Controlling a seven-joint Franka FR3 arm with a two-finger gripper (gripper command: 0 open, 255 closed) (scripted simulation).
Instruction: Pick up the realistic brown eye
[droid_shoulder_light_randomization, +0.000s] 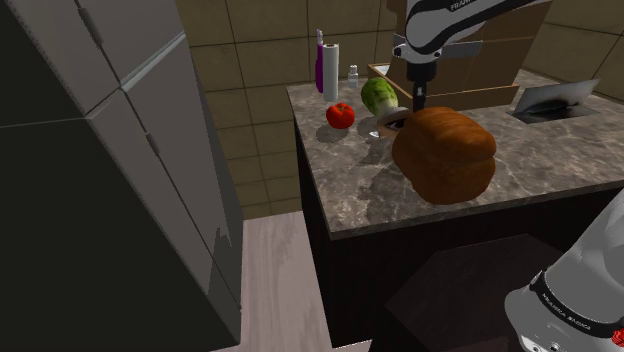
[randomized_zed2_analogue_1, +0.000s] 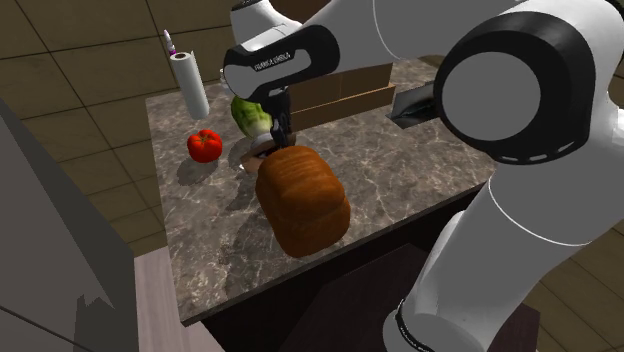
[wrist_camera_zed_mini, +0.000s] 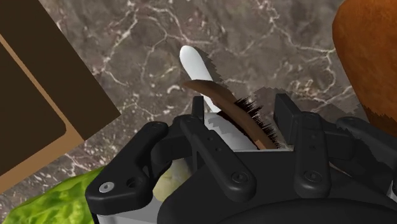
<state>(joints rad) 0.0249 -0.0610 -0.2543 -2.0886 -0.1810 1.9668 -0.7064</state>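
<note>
The eye (wrist_camera_zed_mini: 194, 63) is a white piece with a brown lid and dark lashes. It lies on the marble counter (droid_shoulder_light_randomization: 540, 150) between the green lettuce (droid_shoulder_light_randomization: 378, 95) and the big brown bread loaf (droid_shoulder_light_randomization: 445, 152). My black gripper (wrist_camera_zed_mini: 245, 118) has come down on it, and its fingers (wrist_camera_zed_mini: 289, 118) clasp the eye from both sides. In the shoulder view the eye (droid_shoulder_light_randomization: 391, 124) sits just under the gripper (droid_shoulder_light_randomization: 419, 103). The second exterior view has the eye (randomized_zed2_analogue_1: 258, 153) below the gripper (randomized_zed2_analogue_1: 279, 132), close against the loaf (randomized_zed2_analogue_1: 303, 198).
A red tomato (droid_shoulder_light_randomization: 341, 115), a paper towel roll (droid_shoulder_light_randomization: 330, 70), a purple bottle (droid_shoulder_light_randomization: 319, 60) and a small shaker (droid_shoulder_light_randomization: 353, 73) stand behind. A cardboard box (randomized_zed2_analogue_1: 340, 92) and a sink (droid_shoulder_light_randomization: 553, 102) lie further back. Tall grey cabinets (droid_shoulder_light_randomization: 100, 170) stand at the shoulder view's left.
</note>
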